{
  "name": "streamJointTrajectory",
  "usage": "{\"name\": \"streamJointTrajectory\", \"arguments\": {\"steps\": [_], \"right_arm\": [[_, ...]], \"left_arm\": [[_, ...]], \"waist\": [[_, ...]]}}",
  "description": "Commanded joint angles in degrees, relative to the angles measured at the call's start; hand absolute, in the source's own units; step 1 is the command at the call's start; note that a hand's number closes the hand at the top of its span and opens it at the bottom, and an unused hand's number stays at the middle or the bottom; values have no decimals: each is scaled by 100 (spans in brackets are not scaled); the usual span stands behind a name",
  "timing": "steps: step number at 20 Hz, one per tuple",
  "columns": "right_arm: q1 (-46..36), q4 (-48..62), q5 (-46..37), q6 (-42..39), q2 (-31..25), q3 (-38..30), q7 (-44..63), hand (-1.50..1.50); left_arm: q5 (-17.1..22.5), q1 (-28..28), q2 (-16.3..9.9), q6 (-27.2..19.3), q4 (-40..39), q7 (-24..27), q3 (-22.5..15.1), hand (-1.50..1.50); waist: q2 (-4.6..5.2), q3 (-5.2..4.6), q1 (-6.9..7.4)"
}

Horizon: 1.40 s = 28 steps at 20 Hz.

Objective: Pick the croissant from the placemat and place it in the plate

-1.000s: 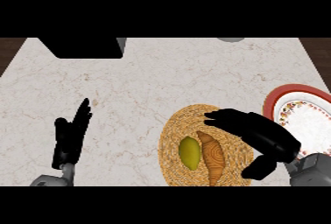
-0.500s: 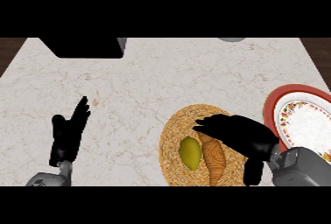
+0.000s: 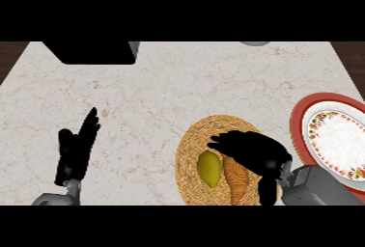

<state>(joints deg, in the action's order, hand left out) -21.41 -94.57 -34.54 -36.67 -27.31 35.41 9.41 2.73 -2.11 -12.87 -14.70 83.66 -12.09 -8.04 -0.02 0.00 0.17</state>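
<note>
While the left hand [image 3: 76,152] rests open with straight fingers near the counter's [image 3: 164,91] lower left, the right hand [image 3: 253,150] hangs with outstretched fingers over the croissant [image 3: 239,178], which lies on the woven placemat [image 3: 189,159] beside a yellow-green fruit [image 3: 208,167], the red-rimmed plate [image 3: 303,120] standing just right.

The light is soft and even all over the pale marble desk [image 3: 178,91]. Nothing shines or glares. Almost no shadows fall on it. The round woven straw placemat [image 3: 191,159] and red-rimmed flowered plate [image 3: 303,116] look bright.
</note>
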Motion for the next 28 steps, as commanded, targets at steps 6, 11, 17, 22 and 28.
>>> {"name": "streamJointTrajectory", "arguments": {"steps": [6,11,17,22,28], "right_arm": [[214,315,-975,-270,691,-224,-395,-150],[396,559,-1344,-280,830,-358,-691,-150],[407,1291,-1868,43,1028,-443,-1180,-150],[78,1288,-2152,135,932,-428,-1749,150],[516,1286,-2789,866,1123,-442,-2013,150]], "left_arm": [[-175,9,199,233,-144,189,307,0],[-364,213,201,323,354,-222,241,0],[-436,-96,356,344,74,-203,429,0],[-534,250,313,406,650,-530,322,0],[-621,-7,564,381,-42,-56,497,0]], "waist": [[0,0,-4],[-1,1,3],[3,1,-2],[-2,2,22],[1,0,-7]]}}
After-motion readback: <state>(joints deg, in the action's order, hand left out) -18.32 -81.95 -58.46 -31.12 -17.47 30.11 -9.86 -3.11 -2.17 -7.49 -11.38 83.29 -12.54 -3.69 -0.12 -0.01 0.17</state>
